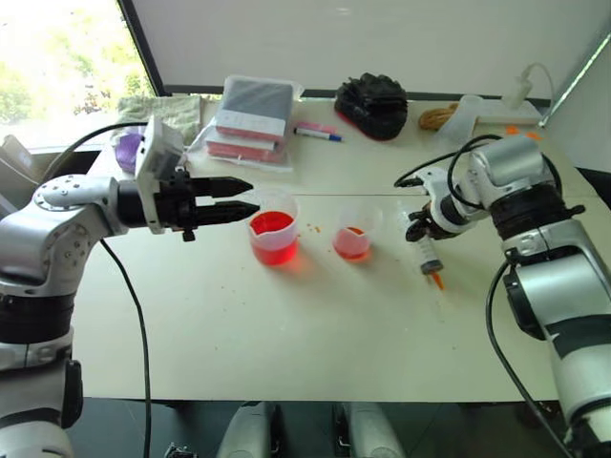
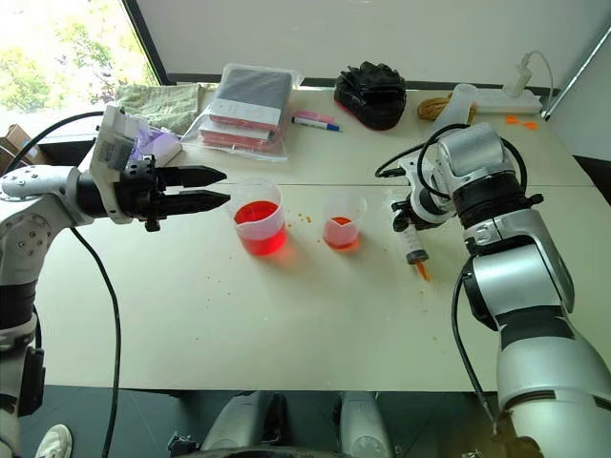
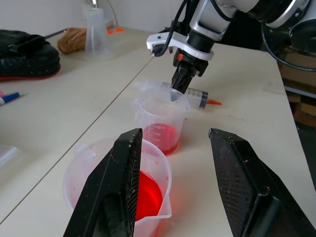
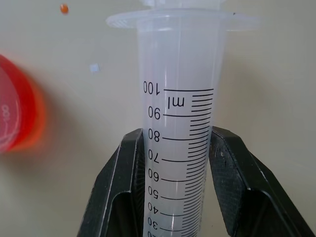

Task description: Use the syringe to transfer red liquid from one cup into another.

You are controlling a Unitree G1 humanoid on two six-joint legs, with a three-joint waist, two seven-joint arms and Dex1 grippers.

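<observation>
Table cream, window behind; right end effector clamps syringe, left open.

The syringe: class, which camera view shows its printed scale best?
The right wrist view: the syringe fills it, numbers readable, right gripper jaws clamped on the barrel. Eye views show it small on the table; left wrist view, partly behind the smaller cup.

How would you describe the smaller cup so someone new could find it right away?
On the white table, two clear cups of red liquid stand side by side between the robot's arms. The smaller cup stands nearer the right gripper and the syringe. It is narrower than the larger cup and holds less liquid.
</observation>
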